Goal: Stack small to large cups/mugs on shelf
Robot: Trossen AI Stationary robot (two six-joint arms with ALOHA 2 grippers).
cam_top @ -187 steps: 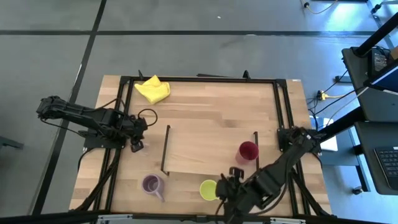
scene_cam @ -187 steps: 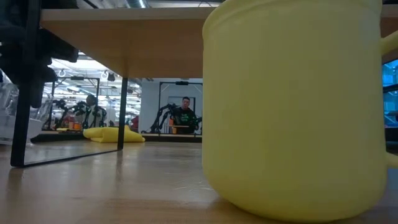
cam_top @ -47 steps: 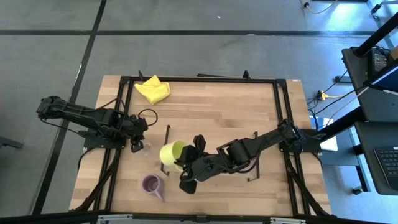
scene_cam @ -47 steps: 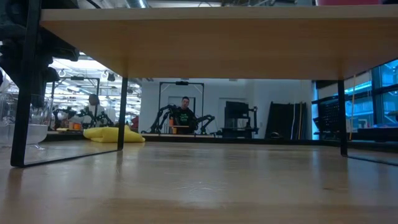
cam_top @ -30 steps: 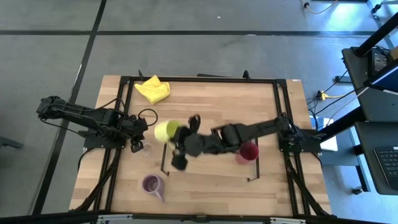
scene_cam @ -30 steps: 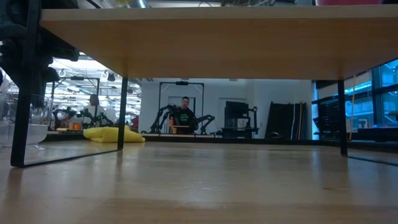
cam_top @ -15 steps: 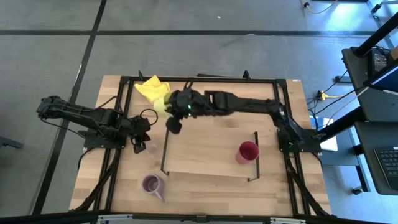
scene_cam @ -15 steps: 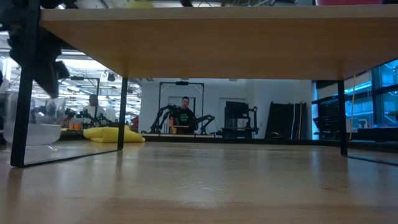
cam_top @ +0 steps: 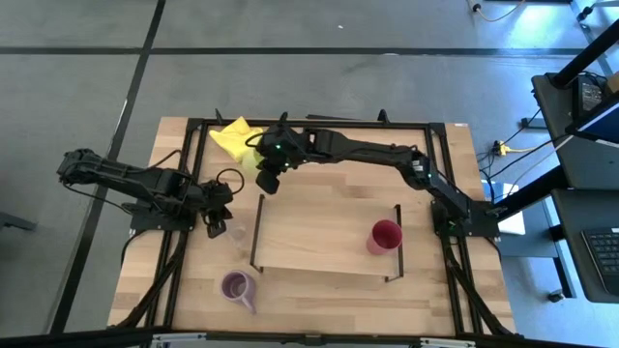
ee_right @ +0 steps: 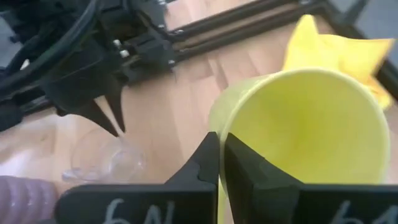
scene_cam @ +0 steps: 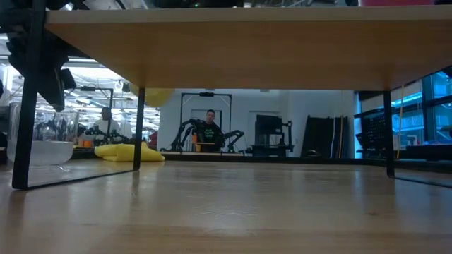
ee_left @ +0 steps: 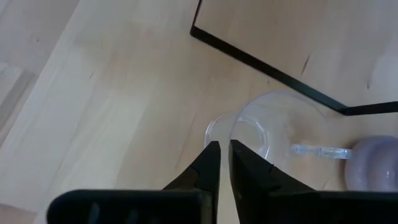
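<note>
Seen from above, a wooden counter carries a low light-wood shelf with black frames at both short ends. The right arm stretches across the far side of the counter, and its pincer is clamped on the rim of the yellow-green mug, holding it in the air just beyond the shelf's left end, close to a crumpled yellow cloth. The left pincer is nearly shut and empty at the rim of the small clear glass, which is on the counter just left of the shelf. The red cup stands on the shelf near its right end. The purple mug sits on the counter at the near left.
</note>
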